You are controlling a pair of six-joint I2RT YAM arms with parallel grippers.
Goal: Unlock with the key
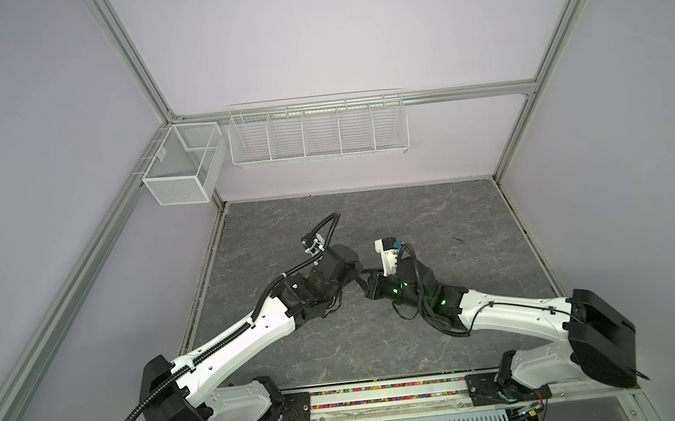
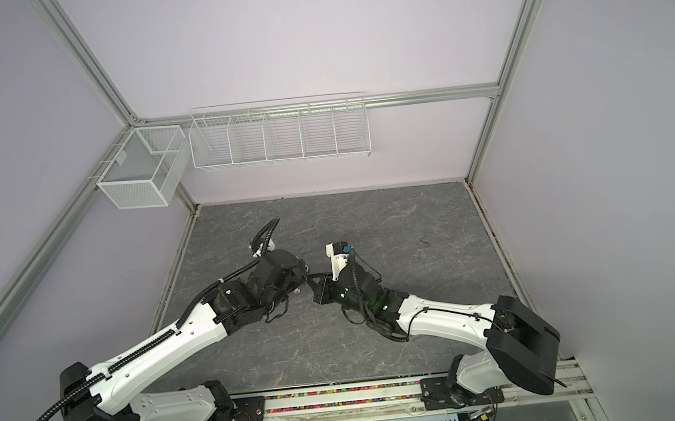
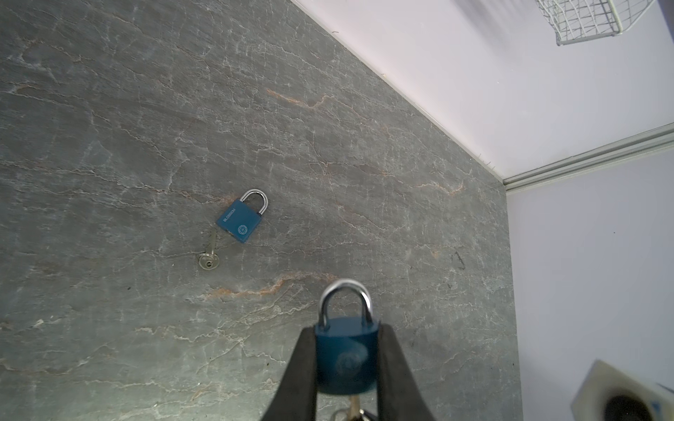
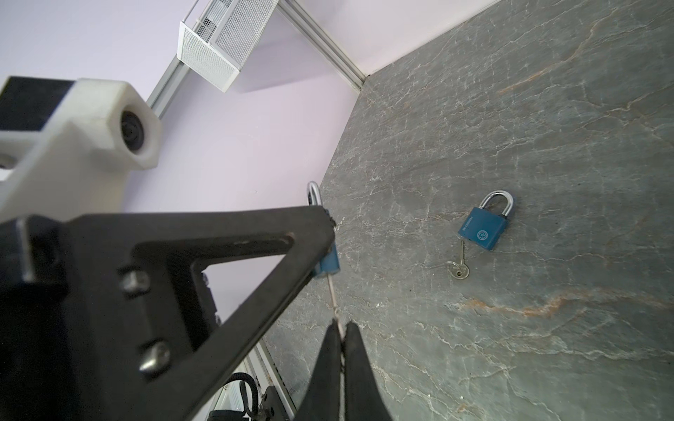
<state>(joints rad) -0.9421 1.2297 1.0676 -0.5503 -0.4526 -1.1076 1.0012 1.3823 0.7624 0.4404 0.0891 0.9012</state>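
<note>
A blue padlock (image 3: 344, 357) with a silver shackle sits between the two black fingers of my left gripper (image 3: 347, 330), which is shut on its body. The shackle looks closed. A silver key (image 4: 333, 299) runs from the bottom of this padlock (image 4: 328, 264) into my right gripper (image 4: 341, 326), which is shut on the key's head. In both top views the two grippers meet tip to tip above the table's middle (image 1: 364, 278) (image 2: 312, 282), and the lock and key are hidden there.
A second blue padlock (image 3: 240, 222) (image 4: 483, 229) lies flat on the grey stone table (image 1: 412, 221), its own key (image 3: 208, 259) beside it. White wire baskets (image 1: 183, 162) (image 1: 318, 132) hang on the back walls.
</note>
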